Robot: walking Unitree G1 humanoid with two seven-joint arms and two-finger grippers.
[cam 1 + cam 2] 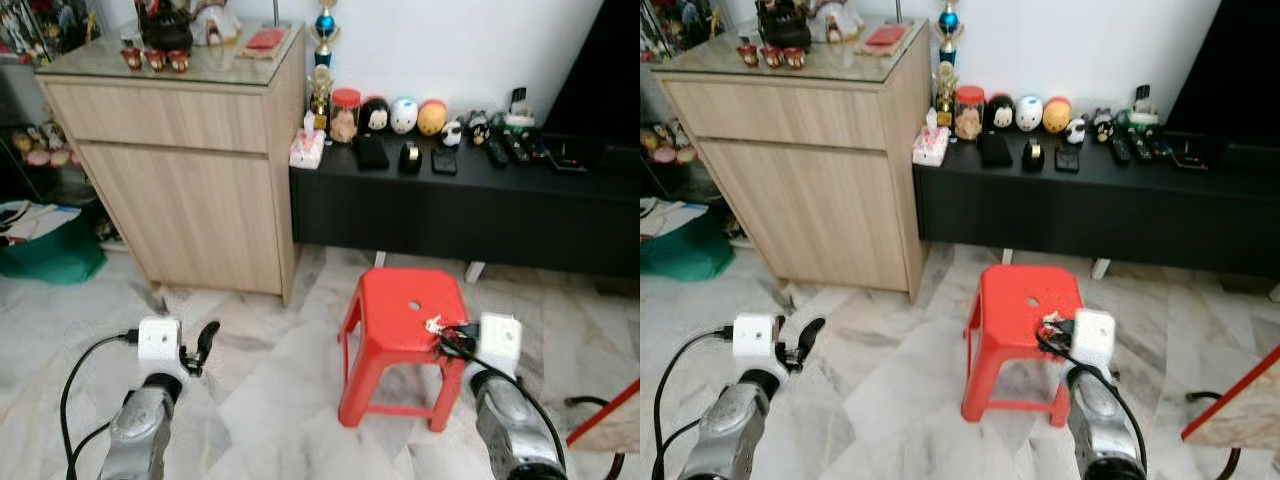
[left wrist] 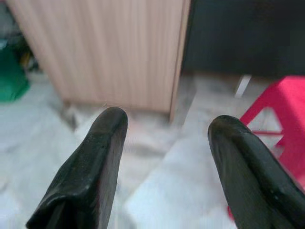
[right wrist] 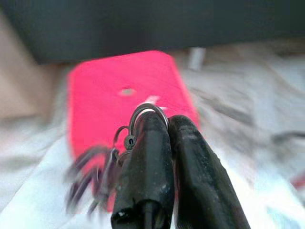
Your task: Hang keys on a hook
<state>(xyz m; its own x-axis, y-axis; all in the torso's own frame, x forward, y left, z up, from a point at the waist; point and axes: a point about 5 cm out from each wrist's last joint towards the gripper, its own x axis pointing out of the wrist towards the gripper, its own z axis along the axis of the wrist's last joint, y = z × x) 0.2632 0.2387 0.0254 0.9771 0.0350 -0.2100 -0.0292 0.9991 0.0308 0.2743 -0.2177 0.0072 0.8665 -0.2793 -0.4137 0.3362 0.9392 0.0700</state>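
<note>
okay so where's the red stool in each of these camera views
Left eye view: the red stool stands on the floor right of centre, in front of the black cabinet.
Right eye view: the stool is at lower centre.
Left wrist view: it is at the picture's right edge, past the fingers.
Right wrist view: it is behind the right gripper.
Shared landmark: the black cabinet.

Red stool (image 1: 405,320), black pincer (image 3: 162,125), light wood-grain cabinet (image 1: 190,170), white-grey marble floor (image 1: 270,400)
</note>
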